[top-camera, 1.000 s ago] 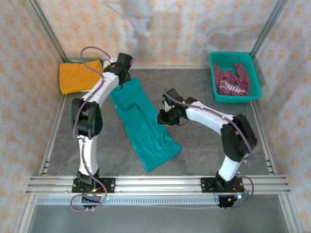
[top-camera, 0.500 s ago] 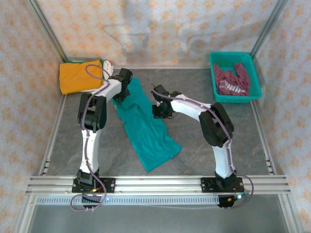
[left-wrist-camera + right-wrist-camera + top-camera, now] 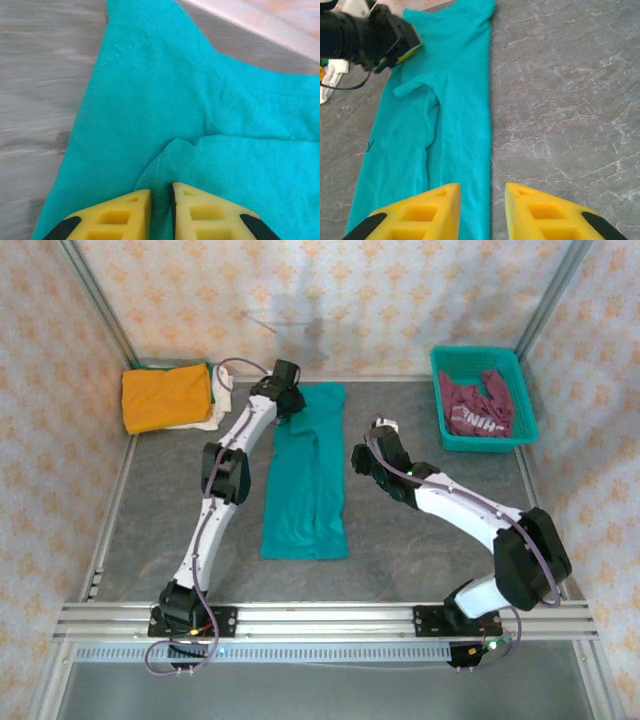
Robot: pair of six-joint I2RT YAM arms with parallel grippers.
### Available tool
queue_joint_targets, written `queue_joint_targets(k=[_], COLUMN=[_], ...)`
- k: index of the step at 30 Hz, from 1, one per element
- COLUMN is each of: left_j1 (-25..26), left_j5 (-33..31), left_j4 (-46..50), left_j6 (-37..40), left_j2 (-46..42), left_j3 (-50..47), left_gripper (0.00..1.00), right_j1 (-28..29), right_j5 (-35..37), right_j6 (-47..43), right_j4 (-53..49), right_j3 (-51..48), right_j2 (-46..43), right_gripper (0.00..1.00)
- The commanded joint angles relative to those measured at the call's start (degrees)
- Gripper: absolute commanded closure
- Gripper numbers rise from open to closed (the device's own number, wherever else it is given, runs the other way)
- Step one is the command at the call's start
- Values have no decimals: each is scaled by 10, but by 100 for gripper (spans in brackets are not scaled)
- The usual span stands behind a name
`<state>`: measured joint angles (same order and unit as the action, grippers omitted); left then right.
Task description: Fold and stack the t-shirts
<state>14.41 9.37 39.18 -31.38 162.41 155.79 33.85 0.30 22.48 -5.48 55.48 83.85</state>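
A teal t-shirt lies folded lengthwise in a straight strip on the grey table, its collar end toward the back. At that far end my left gripper is slightly open, and in the left wrist view my left gripper has a stitched fold of the teal t-shirt between its fingers. To the right of the strip my right gripper hovers. In the right wrist view the right gripper is open above the shirt's right edge, holding nothing. A maroon t-shirt lies in the basket. An orange t-shirt lies folded on a white one.
The teal lattice basket stands at the back right corner. The orange and white stack sits at the back left. Metal frame posts and patterned walls border the table. Bare grey tabletop lies right of the teal strip.
The teal shirt has swung from a diagonal to a straight line as my left gripper dragged its far end right and back. My right gripper has come off the cloth, moved right and opened.
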Motion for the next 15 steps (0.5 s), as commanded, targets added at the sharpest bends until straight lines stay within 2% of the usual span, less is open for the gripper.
queue_joint_targets(k=[1,7,12,15], left_j1=[24,5,-27,-35], left_j5=[65,10,2,-37], left_j4=[-11,-68,-37,23], left_j6=[15,11,17,37], left_j2=[26,-25,-90,-175], left_j3=[24,18,18,-30], left_gripper=[78,79,68,70], right_j1=[-14,-14,-15,-27], right_j5=[-43,-171,-157,-117], right_j6=[10,13,17,33], right_j4=[12,16,-49,-81], right_j3=[19,68,156,209], right_j2=[33,127,216,262], right_gripper=[71,72,77,85])
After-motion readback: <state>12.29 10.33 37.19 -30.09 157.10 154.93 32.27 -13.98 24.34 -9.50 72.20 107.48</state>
